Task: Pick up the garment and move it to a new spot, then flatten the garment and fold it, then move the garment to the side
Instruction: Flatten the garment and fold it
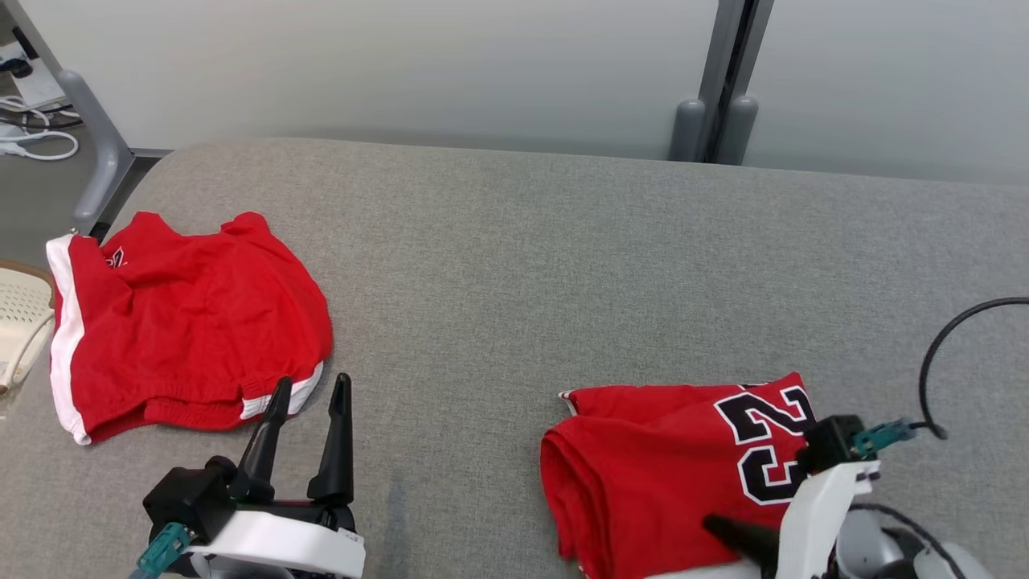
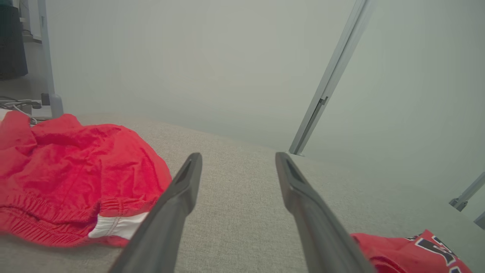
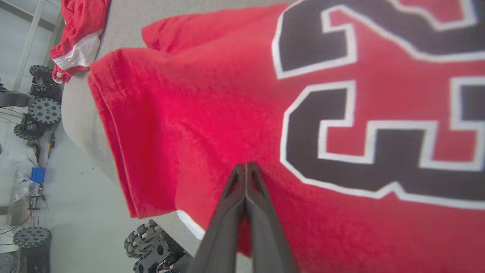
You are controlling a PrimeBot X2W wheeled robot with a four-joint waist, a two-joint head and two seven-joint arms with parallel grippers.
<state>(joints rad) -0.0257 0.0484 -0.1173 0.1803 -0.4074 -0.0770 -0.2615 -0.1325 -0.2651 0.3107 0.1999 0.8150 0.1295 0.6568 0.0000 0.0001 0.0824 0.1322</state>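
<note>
Count on one grey table: two red garments, namely one shorts at left and one numbered jersey at lower right. Two grippers: left gripper, right gripper. One white basket at left edge.

left gripper low at left, two dark fingers pointing up and spread wide, white wrist behind them, right gripper fingers pressed tight together, tips meeting, pale right forearm angled in from lower right
</note>
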